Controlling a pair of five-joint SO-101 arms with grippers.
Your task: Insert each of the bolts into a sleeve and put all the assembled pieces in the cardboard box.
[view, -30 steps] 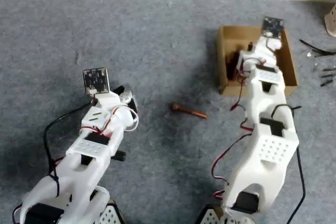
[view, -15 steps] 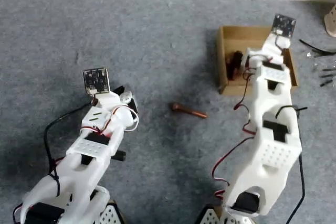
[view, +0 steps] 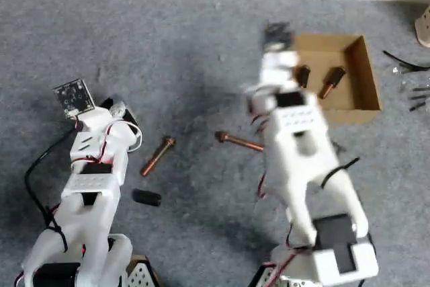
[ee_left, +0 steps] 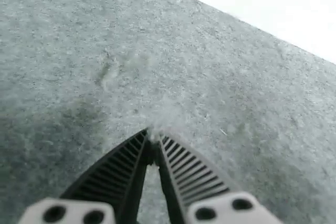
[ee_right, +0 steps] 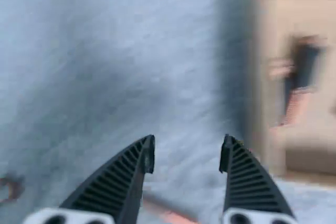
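Note:
The cardboard box point(view: 359, 102) stands at the back right and holds three assembled pieces, two of them close together. A copper bolt point(view: 238, 142) lies mid-table, just left of my right arm point(view: 290, 119). A second bolt point(view: 157, 156) lies right of my left arm point(view: 91, 173), with a black sleeve point(view: 146, 197) just below it. My right gripper point(ee_right: 186, 156) hangs open and empty over the carpet beside the box's wall point(ee_right: 265, 77). My left gripper point(ee_left: 155, 148) is shut on nothing above bare carpet.
Grey carpet point(view: 168, 45) covers the table. Small dark screws and wires point(view: 413, 89) lie at the right edge past the box. A white wall runs along the back. Open carpet stretches across the back left.
My right arm swung left out of the box to mid-table, and three pieces now show inside it. My left arm shifted left, uncovering a bolt and a black sleeve.

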